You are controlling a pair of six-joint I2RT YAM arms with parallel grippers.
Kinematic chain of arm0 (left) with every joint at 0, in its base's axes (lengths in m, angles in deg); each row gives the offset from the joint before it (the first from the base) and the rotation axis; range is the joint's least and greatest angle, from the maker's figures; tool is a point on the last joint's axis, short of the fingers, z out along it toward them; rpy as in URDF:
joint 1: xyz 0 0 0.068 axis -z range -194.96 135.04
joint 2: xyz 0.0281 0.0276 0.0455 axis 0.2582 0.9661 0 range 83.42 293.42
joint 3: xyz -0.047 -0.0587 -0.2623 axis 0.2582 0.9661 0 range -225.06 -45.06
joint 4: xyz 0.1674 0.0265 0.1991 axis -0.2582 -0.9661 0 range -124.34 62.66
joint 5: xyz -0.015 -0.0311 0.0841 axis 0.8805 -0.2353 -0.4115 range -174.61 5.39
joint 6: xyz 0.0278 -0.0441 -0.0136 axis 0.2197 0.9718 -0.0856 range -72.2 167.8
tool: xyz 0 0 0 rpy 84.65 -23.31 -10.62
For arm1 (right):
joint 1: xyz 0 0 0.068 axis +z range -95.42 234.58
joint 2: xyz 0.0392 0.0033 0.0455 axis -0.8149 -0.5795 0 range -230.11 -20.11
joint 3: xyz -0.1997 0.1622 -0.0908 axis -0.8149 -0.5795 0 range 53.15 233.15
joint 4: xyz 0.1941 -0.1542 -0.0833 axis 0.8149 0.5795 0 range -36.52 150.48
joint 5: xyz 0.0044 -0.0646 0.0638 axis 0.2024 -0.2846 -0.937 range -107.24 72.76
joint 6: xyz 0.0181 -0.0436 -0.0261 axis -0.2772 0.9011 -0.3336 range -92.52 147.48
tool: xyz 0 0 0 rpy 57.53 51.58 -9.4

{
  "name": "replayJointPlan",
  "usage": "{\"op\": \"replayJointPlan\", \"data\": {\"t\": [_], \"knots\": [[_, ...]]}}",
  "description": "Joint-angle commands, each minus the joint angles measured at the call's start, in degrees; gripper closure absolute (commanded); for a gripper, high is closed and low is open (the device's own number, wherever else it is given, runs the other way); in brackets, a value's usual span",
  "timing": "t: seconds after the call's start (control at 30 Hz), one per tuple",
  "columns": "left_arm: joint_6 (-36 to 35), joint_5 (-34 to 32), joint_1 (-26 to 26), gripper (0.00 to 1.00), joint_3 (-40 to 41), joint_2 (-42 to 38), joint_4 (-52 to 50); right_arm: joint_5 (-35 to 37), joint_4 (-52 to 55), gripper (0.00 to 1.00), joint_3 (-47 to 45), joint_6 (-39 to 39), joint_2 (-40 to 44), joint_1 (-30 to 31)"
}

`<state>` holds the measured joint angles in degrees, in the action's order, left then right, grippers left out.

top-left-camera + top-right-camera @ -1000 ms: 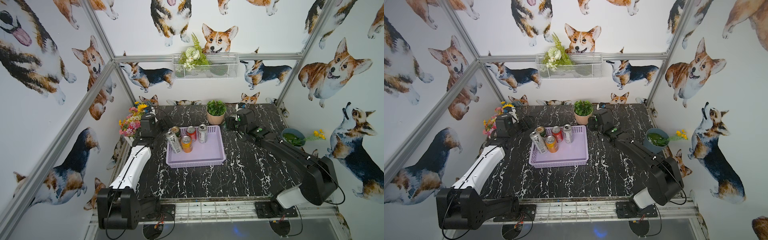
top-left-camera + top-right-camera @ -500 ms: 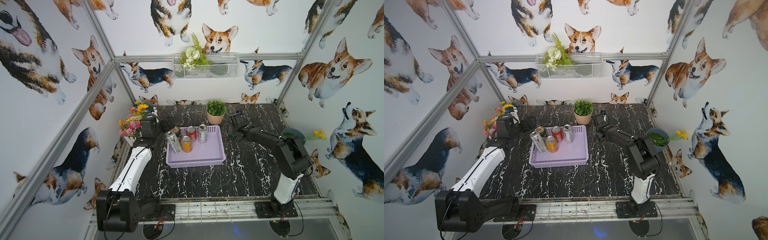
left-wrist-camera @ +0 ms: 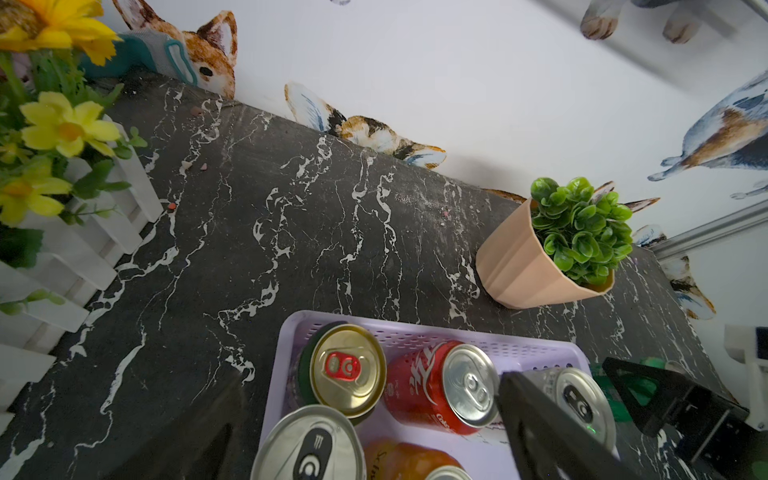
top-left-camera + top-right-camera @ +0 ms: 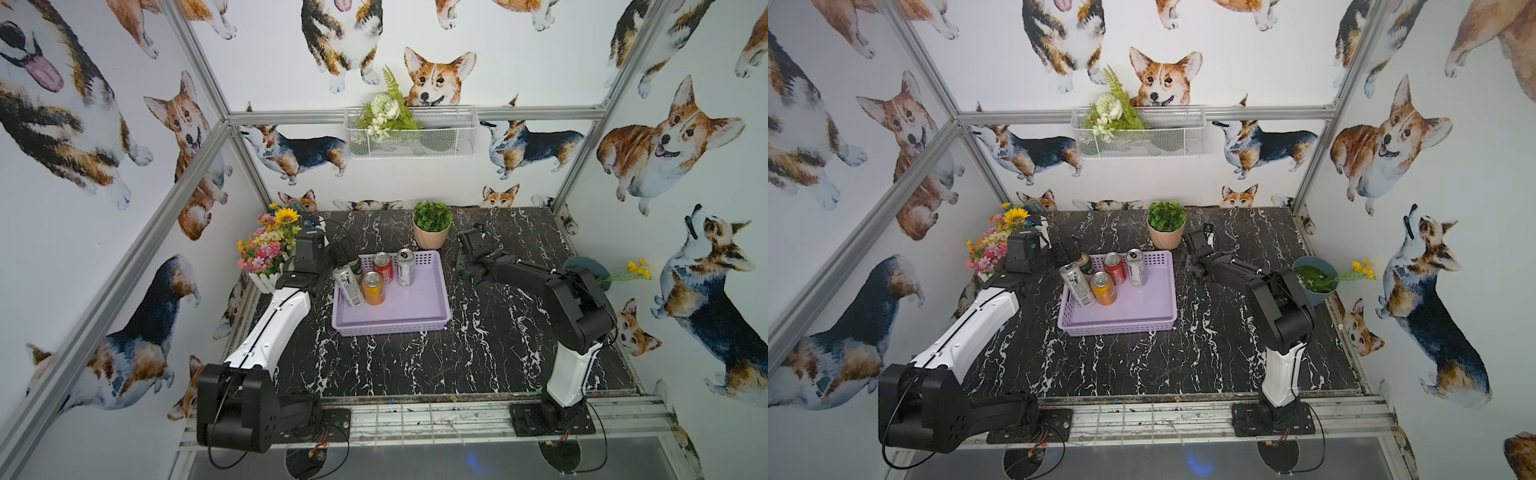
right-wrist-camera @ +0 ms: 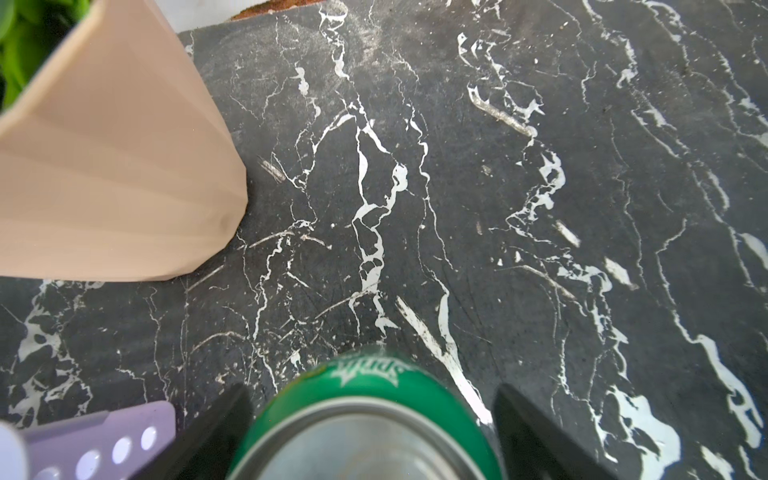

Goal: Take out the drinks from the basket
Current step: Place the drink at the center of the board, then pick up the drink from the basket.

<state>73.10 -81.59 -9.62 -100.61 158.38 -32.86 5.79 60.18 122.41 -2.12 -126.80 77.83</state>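
Green cylindrical metal can [image 5: 365, 399] between wide-apart right jaws; left jaws apart too.

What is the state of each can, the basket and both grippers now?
Green can: outside the basket, on the table, ungripped.
Red can: in the basket.
Orange can: in the basket.
Green-and-gold can: in the basket.
Two silver cans: in the basket.
Basket: holds five cans.
Left gripper: open, over the cans.
Right gripper: open around the green can.

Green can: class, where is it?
Right wrist view: the green can stands on the table beside the basket, between the fingers of the right hand, near the peach pot.
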Motion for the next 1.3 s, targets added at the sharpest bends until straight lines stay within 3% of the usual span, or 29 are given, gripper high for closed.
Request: {"op": "replayJointPlan", "data": {"t": [0.0,0.27,0.37,0.53,0.73,0.8,1.13,1.27], "knots": [[-0.3,-0.7,0.1,0.01,-0.5,0.1,-0.4,-0.6,-3.7,0.00,-1.1,-1.2,1.4,0.2],[-0.7,-1.2,0.1,0.00,-1.2,-1.3,-0.9,-0.6,-3.2,0.00,0.4,-0.3,5.7,0.4],[-0.7,-1.0,0.1,0.00,-1.8,-2.2,-1.4,-3.4,-4.1,0.02,-0.1,1.2,9.7,1.9],[-0.6,-0.7,0.1,0.00,-2.0,-3.7,-3.1,-14.0,-4.5,0.03,1.1,4.3,10.8,6.4],[-1.0,-2.9,0.1,0.02,0.0,-4.7,-7.9,-14.8,-5.0,0.03,0.5,2.6,11.2,8.7],[-1.3,-2.8,0.1,0.08,0.8,-4.4,-8.3,-14.0,-4.7,0.03,0.7,2.9,11.3,8.7],[0.9,0.0,1.1,0.21,-3.4,4.8,-13.9,-10.2,-3.5,0.03,0.5,4.5,12.6,8.6],[1.0,-4.2,1.7,0.20,-5.6,7.7,-19.3,-10.4,-3.7,0.03,-0.1,4.4,12.6,8.0]]}}
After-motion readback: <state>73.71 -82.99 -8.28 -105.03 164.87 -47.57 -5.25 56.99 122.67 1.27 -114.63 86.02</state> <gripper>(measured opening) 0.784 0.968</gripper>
